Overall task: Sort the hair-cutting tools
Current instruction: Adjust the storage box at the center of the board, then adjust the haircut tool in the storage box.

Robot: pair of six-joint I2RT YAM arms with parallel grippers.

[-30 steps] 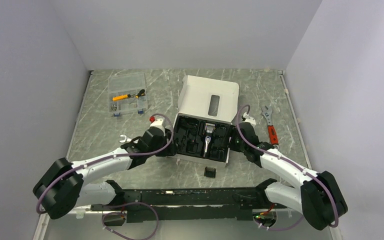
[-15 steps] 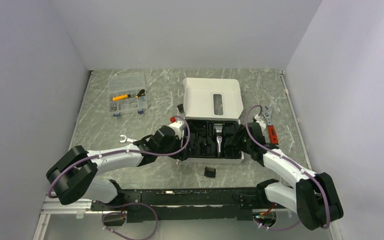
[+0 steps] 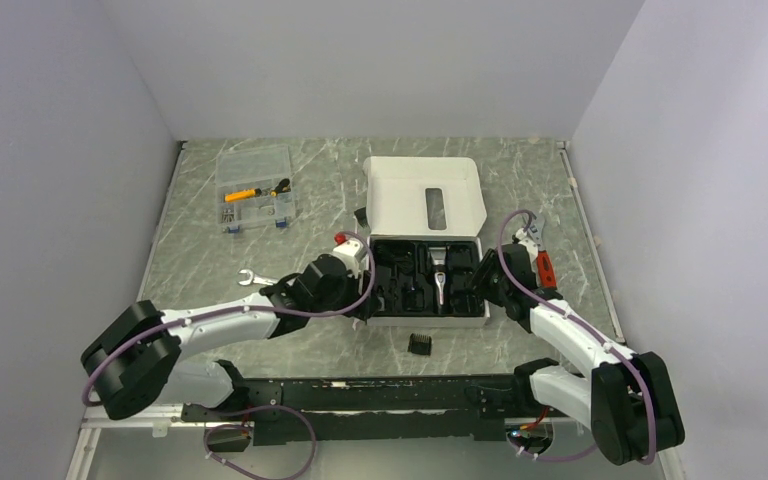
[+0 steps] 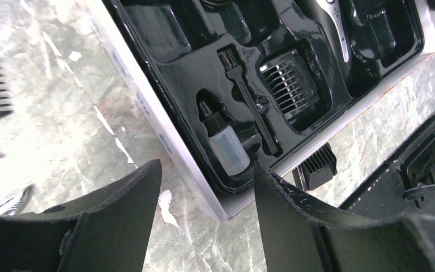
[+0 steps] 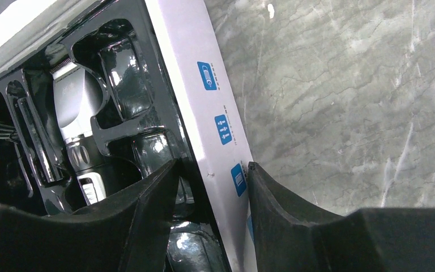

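Insp. note: white box (image 3: 428, 321) sits mid-table (image 3: 320, 190), lid (image 3: 427, 195) folded back, black moulded tray exposed. Clipper (image 3: 441, 275) lies in its centre recess, blade end toward the lid. One comb attachment (image 4: 289, 85) is seated in a near recess, beside the brush (image 4: 249, 107) and oil bottle (image 4: 226, 150). One loose comb attachment (image 3: 420, 343) lies on the table just outside the box's near edge, apart from it. Left end effector (image 4: 204, 190) is at the box's left near corner. Its fingers are apart and straddle the wall, one over the table and one over the tray, w/ daylight either side, so nothing is gripped. Right end effector (image 5: 212, 187) straddles the right wall, one finger inside the tray and one outside. The gap is narrow and the pads sit v. close to the wall, but cannot tell whether it is clamped. Step in hand, est.: squaring or steadying the box from both sides, w/ sorting mostly done and two loose combs outstanding. Next move, est.: one arm must lift clear of the wall, swing to the near side and come down over a loose comb. That calls for a narrow pinch across its body, then placing it in a vacant recess w/o nudging the box.
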